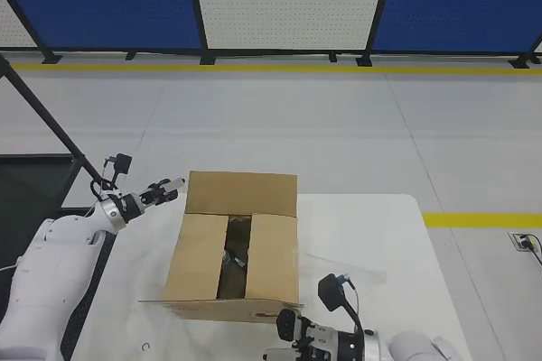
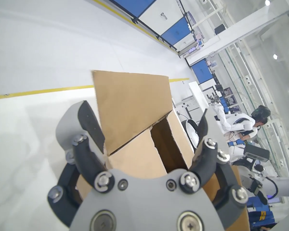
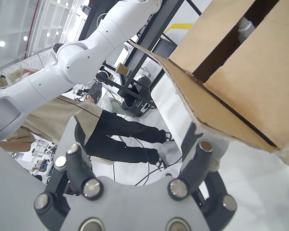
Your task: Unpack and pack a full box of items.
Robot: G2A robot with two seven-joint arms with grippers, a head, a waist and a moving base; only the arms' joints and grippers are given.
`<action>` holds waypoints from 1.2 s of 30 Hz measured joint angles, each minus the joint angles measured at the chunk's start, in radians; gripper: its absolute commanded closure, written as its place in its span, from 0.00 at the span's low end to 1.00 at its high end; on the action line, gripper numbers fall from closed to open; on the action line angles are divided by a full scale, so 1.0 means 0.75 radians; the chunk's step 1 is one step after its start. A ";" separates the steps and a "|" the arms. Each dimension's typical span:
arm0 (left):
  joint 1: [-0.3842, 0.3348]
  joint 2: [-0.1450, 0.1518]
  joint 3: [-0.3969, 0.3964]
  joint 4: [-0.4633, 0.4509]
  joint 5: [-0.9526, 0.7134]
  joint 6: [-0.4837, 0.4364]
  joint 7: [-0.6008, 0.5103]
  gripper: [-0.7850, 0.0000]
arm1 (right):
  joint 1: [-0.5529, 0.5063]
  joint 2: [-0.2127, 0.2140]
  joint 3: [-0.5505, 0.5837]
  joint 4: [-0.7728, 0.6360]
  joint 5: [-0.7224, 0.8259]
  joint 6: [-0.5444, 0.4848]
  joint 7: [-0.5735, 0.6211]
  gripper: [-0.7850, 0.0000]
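Note:
A brown cardboard box (image 1: pixel 253 257) stands on the white table (image 1: pixel 370 235). Its two side flaps are folded in with a dark gap between them, where some items (image 1: pixel 238 259) show. The far flap (image 1: pixel 242 191) stands up. My left gripper (image 1: pixel 169 191) is open just beside the box's far left corner. In the left wrist view the left gripper (image 2: pixel 144 118) straddles the raised flap's edge (image 2: pixel 132 102) without touching it. My right gripper (image 1: pixel 287 327) is open at the box's near edge. The near flap (image 3: pixel 183 82) sticks out above one right finger (image 3: pixel 192 133). A white bottle (image 3: pixel 245 28) shows in the gap.
A black metal frame (image 1: pixel 36 108) rises at the table's left side. A small ring-like part (image 1: pixel 145 347) lies on the table near the front left. Bare table surface stretches to the right of the box.

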 measured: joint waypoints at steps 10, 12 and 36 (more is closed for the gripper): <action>-0.013 -0.044 0.084 0.015 0.092 0.077 0.067 0.00 | -0.048 0.015 0.025 -0.040 -0.012 0.008 -0.011 0.00; -0.022 -0.057 0.092 0.026 0.071 0.074 0.054 0.00 | -0.055 0.018 0.030 -0.049 -0.017 0.016 -0.011 0.00; 0.051 0.024 0.086 -0.216 -0.107 -0.112 -0.084 0.00 | 0.078 0.010 -0.036 0.027 -0.062 0.087 -0.221 0.00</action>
